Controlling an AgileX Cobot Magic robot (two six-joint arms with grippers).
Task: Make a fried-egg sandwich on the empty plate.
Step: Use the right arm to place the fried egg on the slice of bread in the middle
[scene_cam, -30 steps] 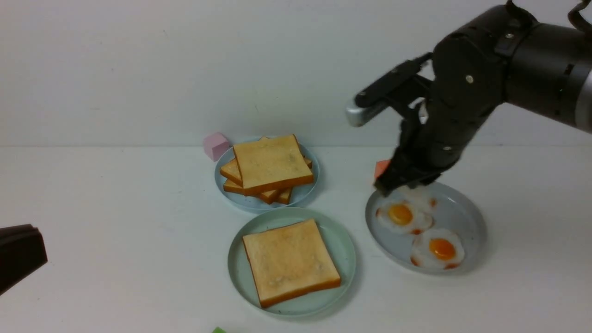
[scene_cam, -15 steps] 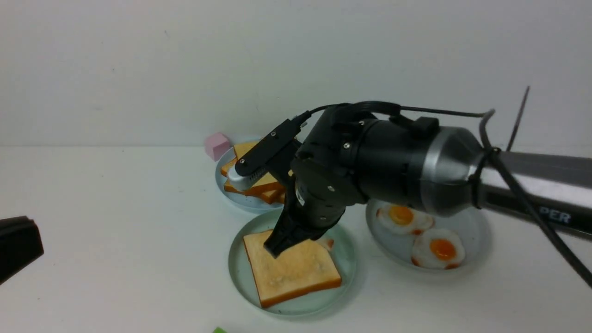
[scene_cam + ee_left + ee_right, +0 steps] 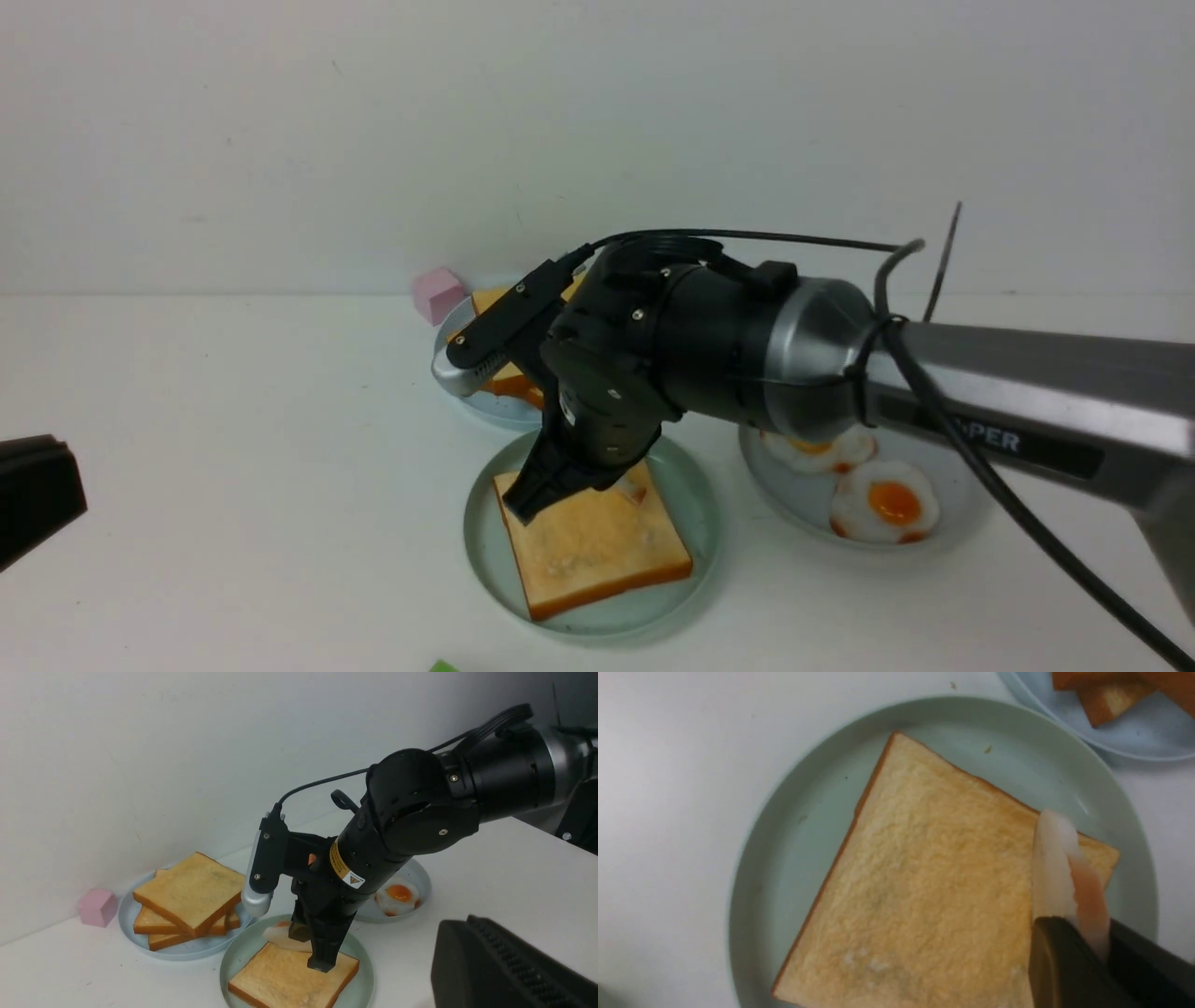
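Note:
The mint-green plate (image 3: 485,551) sits at the front middle with one golden toast slice (image 3: 597,551) on it. My right gripper (image 3: 537,499) is shut on the edge of a white fried egg (image 3: 1057,868) and holds it just above the toast's far corner. The egg hangs on edge, also seen in the left wrist view (image 3: 280,937). One right fingertip is close to the toast; I cannot tell if it touches. My left gripper (image 3: 37,495) stays at the table's left, shut and empty.
A grey plate (image 3: 952,467) to the right holds two fried eggs (image 3: 882,504), one partly hidden by the arm. A light-blue plate (image 3: 126,910) behind holds stacked toast slices (image 3: 187,900). A pink cube (image 3: 436,292) stands beside it. A green bit (image 3: 441,666) shows at the front edge.
My right arm swung from the grey egg plate to the mint plate, carrying one egg. In the last half second it sank a little lower over the toast. The left gripper stayed put.

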